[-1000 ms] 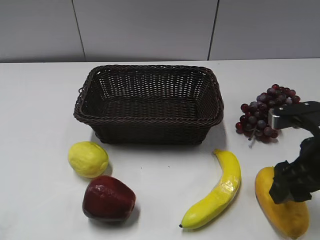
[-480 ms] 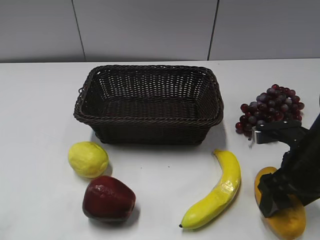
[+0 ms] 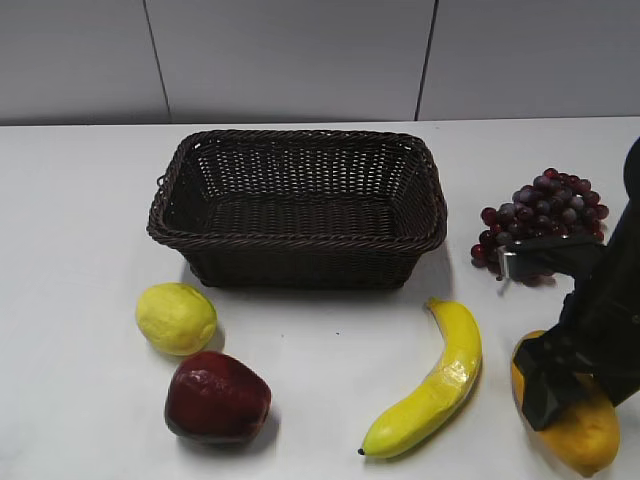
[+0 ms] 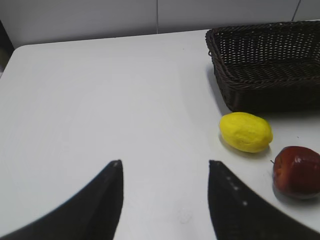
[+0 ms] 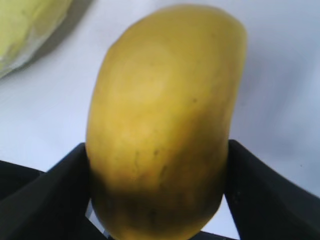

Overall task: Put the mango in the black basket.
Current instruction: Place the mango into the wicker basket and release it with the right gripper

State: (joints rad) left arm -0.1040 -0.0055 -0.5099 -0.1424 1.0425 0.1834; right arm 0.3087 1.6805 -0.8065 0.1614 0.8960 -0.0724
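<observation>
The mango (image 3: 585, 440) lies on the white table at the front right. It fills the right wrist view (image 5: 165, 125). My right gripper (image 3: 550, 392) is down over it, and in the right wrist view the two black fingers (image 5: 157, 150) press against both of its sides. The black basket (image 3: 300, 240) stands empty at the middle back and also shows in the left wrist view (image 4: 260, 75). My left gripper (image 4: 165, 162) is open and empty over bare table to the left of the basket; it is out of the exterior view.
A banana (image 3: 430, 385) lies just left of the mango, and its edge shows in the right wrist view (image 5: 25, 30). Red grapes (image 3: 545, 225) sit behind my right arm. A lemon (image 3: 176, 318) and a dark red apple (image 3: 217, 397) lie at the front left.
My right gripper has come down from above the mango and now sits around it. The mango and the other fruit have not moved.
</observation>
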